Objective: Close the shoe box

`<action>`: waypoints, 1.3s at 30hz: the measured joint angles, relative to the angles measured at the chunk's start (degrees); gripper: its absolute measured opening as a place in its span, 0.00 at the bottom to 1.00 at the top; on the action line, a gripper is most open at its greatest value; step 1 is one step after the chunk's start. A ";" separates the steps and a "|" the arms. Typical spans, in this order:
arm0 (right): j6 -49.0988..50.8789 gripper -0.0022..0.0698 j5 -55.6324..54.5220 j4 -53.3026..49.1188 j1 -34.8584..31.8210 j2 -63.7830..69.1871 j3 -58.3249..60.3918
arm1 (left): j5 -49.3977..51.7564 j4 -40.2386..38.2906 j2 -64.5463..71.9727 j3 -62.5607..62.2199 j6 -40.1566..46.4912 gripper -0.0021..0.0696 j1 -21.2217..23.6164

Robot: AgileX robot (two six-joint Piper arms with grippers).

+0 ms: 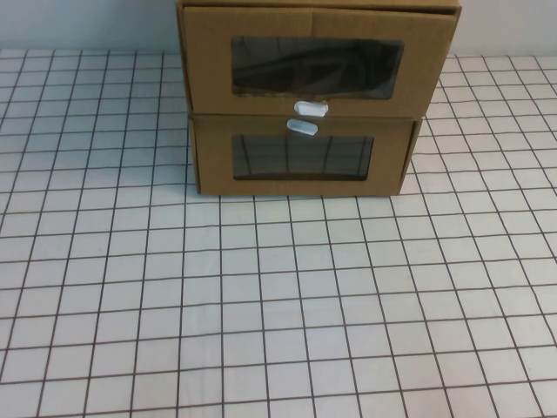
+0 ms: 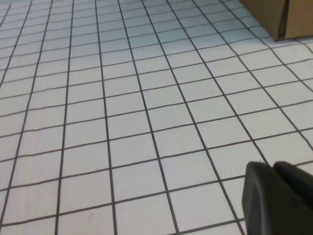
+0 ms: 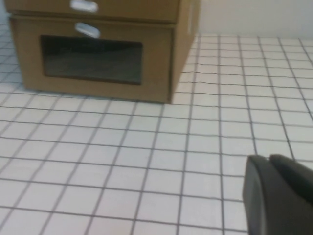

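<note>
The shoe box [image 1: 318,61] is the upper of two stacked brown cardboard boxes at the back of the table. It has a wide clear window and a white pull tab [image 1: 311,108] below it. Its front looks wider than the box under it and seems to stand forward of it. Its lower edge and tab show in the right wrist view [image 3: 122,10]. My left gripper [image 2: 271,166] is shut and empty over the checked cloth, well away from the boxes. My right gripper [image 3: 268,159] is shut and empty, in front of the boxes and to their right. Neither gripper shows in the high view.
The narrower lower box [image 1: 300,157] has its white tab [image 1: 302,127] above its window; it also shows in the right wrist view [image 3: 93,61]. A cardboard corner [image 2: 279,17] shows in the left wrist view. A white cloth with a black grid [image 1: 278,305] covers the table.
</note>
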 joint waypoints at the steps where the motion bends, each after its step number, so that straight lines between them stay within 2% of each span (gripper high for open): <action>1: 0.00 0.01 -1.49 -0.19 -1.32 -0.29 2.08 | 0.00 0.00 0.00 0.00 0.00 0.02 0.00; 5: 1.23 0.01 -6.29 -0.26 -5.52 -0.41 9.80 | 0.00 0.00 -0.09 0.00 0.00 0.02 0.00; 9: 2.55 0.01 -7.61 -0.29 -6.74 -0.41 13.68 | 0.00 0.00 -0.09 0.00 0.00 0.02 0.00; 39: 2.73 0.01 -9.46 0.33 -6.74 -0.53 14.03 | 0.00 0.00 -0.09 0.00 0.00 0.02 0.00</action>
